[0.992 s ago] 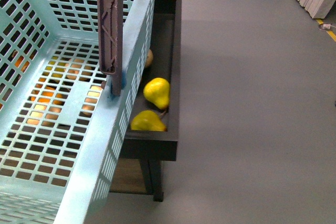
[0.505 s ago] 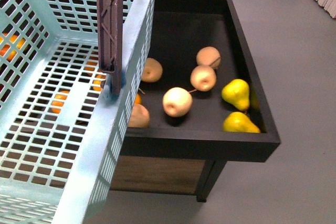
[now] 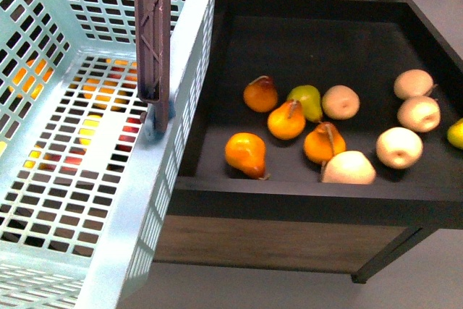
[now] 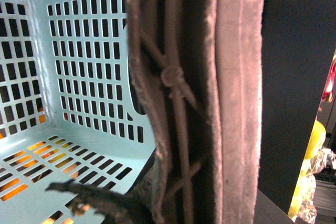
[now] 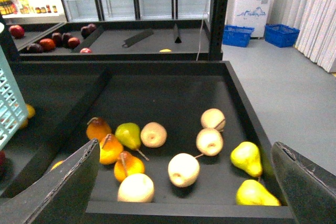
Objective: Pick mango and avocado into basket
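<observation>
Pointing away lengthwise, turquoise basket point(image 3: 139, 206)

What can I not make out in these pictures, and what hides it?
- The mango and the avocado: not recognisable in any view.
- The fruit under the basket: front view, only coloured patches show through the floor slots.
- The left gripper: left wrist view, the brown handle fills the picture, so open or shut is unclear.
- The yellow fruit: front view, cut off by the right edge.
</observation>
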Controlling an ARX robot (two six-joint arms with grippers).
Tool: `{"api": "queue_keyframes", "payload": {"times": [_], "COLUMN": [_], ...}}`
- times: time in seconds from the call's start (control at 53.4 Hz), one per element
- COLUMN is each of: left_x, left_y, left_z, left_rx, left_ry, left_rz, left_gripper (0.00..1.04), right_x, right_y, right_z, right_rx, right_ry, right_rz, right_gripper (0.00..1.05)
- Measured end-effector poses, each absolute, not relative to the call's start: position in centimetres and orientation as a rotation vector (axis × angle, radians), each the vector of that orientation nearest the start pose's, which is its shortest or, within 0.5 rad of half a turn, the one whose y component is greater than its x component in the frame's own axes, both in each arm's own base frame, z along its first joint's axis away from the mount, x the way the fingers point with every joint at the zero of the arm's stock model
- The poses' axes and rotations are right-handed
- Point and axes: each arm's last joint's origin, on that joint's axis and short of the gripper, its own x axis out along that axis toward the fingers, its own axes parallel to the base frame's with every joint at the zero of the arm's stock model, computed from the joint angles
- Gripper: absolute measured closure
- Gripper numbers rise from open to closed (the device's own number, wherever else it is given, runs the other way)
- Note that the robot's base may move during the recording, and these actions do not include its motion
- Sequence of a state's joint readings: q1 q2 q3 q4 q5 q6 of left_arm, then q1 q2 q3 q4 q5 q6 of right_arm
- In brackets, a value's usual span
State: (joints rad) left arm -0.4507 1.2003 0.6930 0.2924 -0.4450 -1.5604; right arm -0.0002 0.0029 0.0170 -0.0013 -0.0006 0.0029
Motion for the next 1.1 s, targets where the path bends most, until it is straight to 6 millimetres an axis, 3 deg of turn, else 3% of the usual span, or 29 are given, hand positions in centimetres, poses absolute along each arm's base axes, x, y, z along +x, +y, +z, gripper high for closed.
{"api": "queue_keyframes", "payload": {"times": [1.104], "left_x": [23.88], "left_y": [-10.17], "left_z": [26.23], "left_rx": [-1.461], "left_ry": [0.156], "left_rz": [0.146], "left_gripper": [0.9], "right_x": [9.68], "right_y": [0.0], "right_z": [16.9], "right_rx": [0.002], "right_ry": [-0.013], "right_rz": [0.001], "right_gripper": [0.09]}}
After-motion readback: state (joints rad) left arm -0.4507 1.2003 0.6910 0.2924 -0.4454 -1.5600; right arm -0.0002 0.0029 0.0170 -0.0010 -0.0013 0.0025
